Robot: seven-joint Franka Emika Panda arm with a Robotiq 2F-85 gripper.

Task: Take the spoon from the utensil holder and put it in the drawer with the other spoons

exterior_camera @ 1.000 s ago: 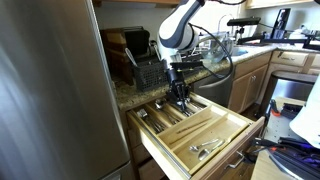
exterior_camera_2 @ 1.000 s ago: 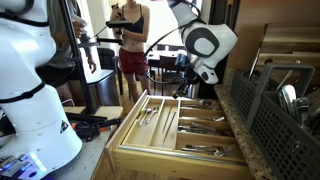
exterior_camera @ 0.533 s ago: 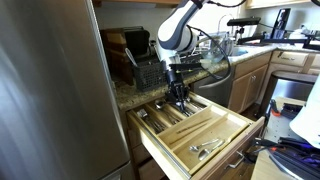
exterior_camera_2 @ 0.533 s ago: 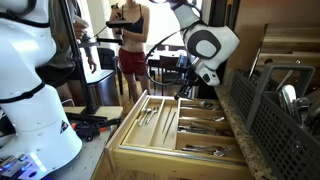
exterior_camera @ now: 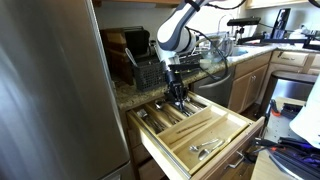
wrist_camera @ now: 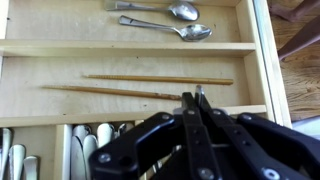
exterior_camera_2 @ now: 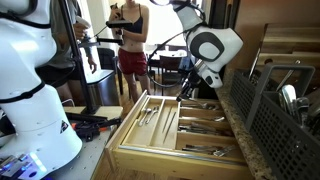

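The spoon (wrist_camera: 198, 92) shows in the wrist view only as a slim silvery tip poking out between the jaws, which are pressed narrow around it – the rest of it is hidden behind the black fingers. The gripper (wrist_camera: 198, 103) hangs over the open drawer (wrist_camera: 120, 47), its tips above the wooden divider at the near edge of a compartment that holds two wooden chopsticks (wrist_camera: 150, 80). The other spoons (wrist_camera: 190, 32) – two of them, bowls pointing the same way – lie in the next compartment beyond the chopsticks, apart from the gripper. More silvery cutlery (wrist_camera: 90, 140) fills the compartment at the lower left of that view.

In both exterior views the gripper (exterior_camera: 179, 97) (exterior_camera_2: 189, 90) points down, low over the back part of the drawer (exterior_camera: 215, 150) (exterior_camera_2: 130, 135). The utensil holder (exterior_camera: 150, 72) (exterior_camera_2: 285, 130) stands on the granite surface (exterior_camera: 125, 95) just behind the drawer, well clear of the jaws.
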